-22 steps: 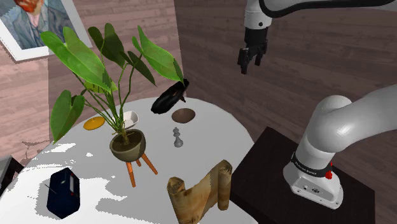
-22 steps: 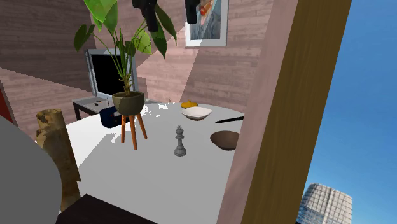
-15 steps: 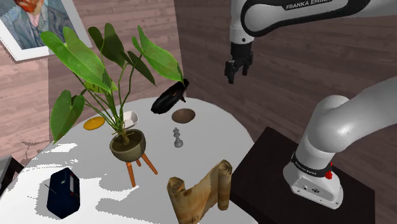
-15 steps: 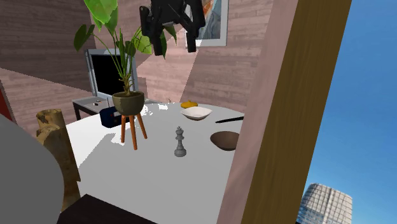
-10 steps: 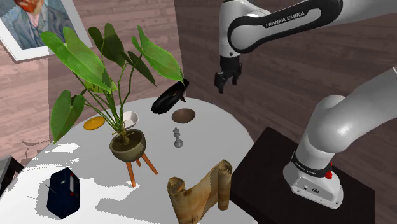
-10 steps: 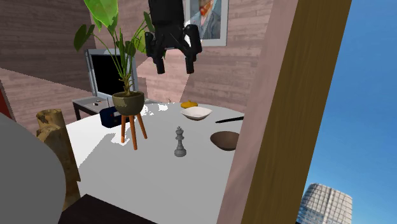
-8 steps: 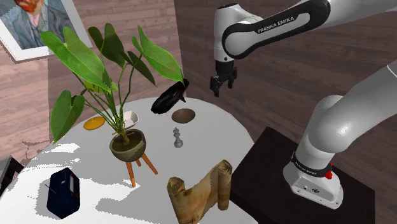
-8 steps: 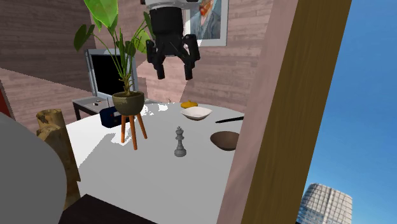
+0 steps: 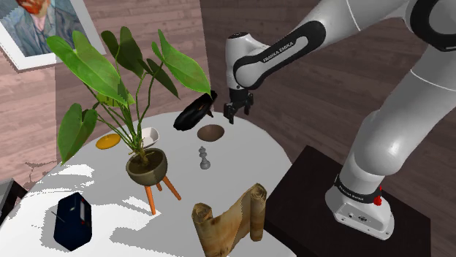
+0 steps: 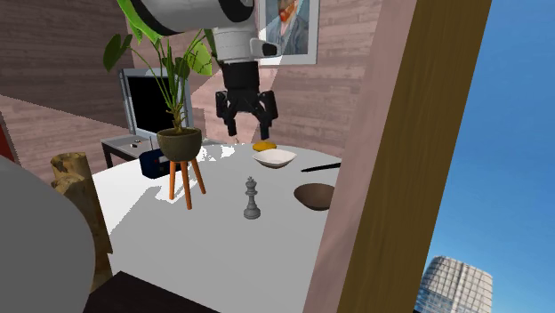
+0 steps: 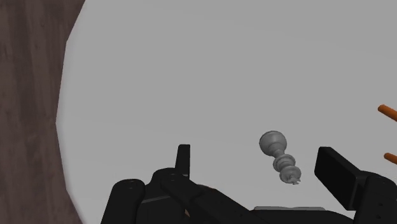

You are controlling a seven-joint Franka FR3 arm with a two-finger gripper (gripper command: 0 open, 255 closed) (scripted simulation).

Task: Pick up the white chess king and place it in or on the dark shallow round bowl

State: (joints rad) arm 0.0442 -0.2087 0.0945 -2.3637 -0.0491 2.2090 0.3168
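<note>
The hand (image 9: 237,111) hangs in the air at the upper centre of the shoulder view, pointing down. Its two black fingers (image 10: 229,127) are spread wide and grip nothing. In the wrist view the hand (image 11: 257,159) frames the chess king (image 11: 280,158), which shows between the fingers and nearer one of them, touching neither. The king (image 9: 204,158) is grey and stands upright on the white round bench (image 9: 241,164), just below the centre of the shoulder view and well below the hand. The brown shallow round bowl (image 9: 210,132) sits on the bench just above the king in that view, apart from it and almost under the hand. In the second exterior view the king (image 10: 252,199) is at the centre and the bowl (image 10: 316,195) is to its right, partly cut off by a wall edge. A black elongated object (image 9: 194,113) shows left of the hand in the shoulder view; its support cannot be determined. Further left are a white bowl (image 9: 150,136) and a yellow dish (image 9: 108,142). A potted plant (image 9: 147,166) on orange legs stands at centre left. A dark blue box (image 9: 73,220) is at lower left and a brown scroll-shaped piece (image 9: 230,219) at lower centre.
</note>
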